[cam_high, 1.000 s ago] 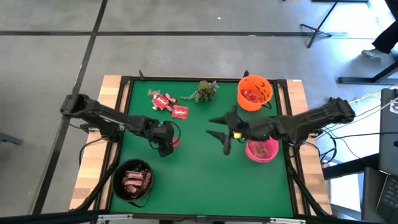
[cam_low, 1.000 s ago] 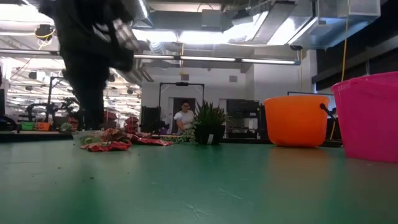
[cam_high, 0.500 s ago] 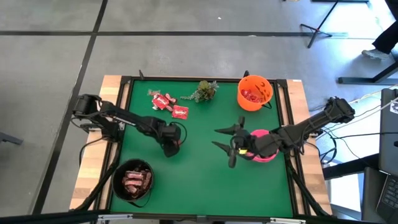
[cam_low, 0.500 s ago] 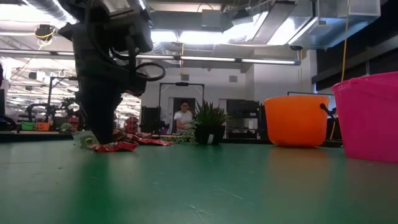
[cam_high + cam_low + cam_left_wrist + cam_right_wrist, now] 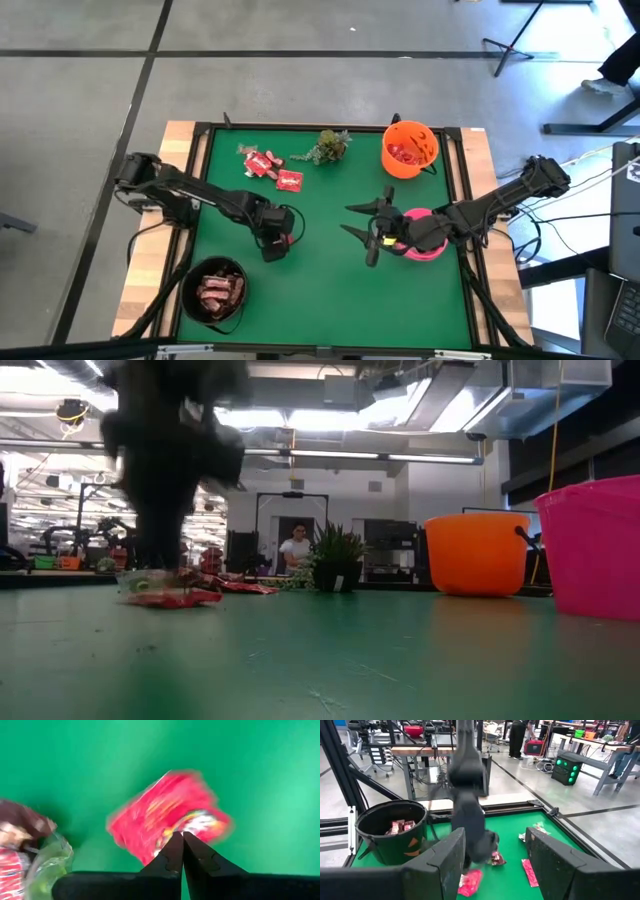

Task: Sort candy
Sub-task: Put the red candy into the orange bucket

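My left gripper (image 5: 280, 243) points down at mid-table, shut at a bright red candy packet (image 5: 165, 817) that lies on the green mat. A brown bar and a clear-wrapped sweet (image 5: 35, 850) lie close beside it. More red candy (image 5: 265, 165) lies near the far edge. My right gripper (image 5: 358, 222) hovers open and level above the mat, beside the pink bowl (image 5: 595, 545), holding nothing. My left gripper comes from above, pointing steeply down, and its shut fingertips (image 5: 172, 852) meet over the near corner of the red packet (image 5: 150, 847). The fingers hide that corner. The rest of the packet appears to lie flat on the mat.
An orange bowl (image 5: 408, 150) with red candy stands at the far right. A black bowl (image 5: 214, 288) holding brown bars stands at the near left. A green plant sprig (image 5: 328, 146) lies at the far edge. A person stands in the room beyond the table.
My left gripper has shifted a little toward the table's right and near edge and come down onto the candy at mid-table. My right gripper has swung a short way toward the near edge, then kept still.
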Robot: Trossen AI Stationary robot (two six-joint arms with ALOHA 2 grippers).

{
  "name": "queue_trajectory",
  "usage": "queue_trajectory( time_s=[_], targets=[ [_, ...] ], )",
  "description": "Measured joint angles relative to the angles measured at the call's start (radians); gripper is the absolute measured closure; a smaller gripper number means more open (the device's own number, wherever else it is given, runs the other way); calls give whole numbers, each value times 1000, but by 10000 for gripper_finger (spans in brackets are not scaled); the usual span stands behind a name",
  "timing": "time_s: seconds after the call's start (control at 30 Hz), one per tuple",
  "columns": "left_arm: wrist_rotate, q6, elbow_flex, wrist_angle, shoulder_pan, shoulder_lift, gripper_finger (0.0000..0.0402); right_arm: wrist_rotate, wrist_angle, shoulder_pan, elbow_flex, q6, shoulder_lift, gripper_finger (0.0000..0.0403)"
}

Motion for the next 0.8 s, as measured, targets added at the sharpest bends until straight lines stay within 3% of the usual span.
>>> queue_trajectory(
  time_s=[0.2,0.37,0.6,0.8],
  targets=[
    [-96,5,225,-240,-108,-106,401,-5,-40,1,0,9,0,198],
    [-229,-10,343,-274,-226,-178,401,-7,-58,0,0,45,1,198],
    [-279,-22,294,-255,-256,-130,387,-7,-55,0,0,52,1,198],
    [-184,22,208,-206,-161,-13,299,-19,-48,0,0,51,36,198]
  ],
)
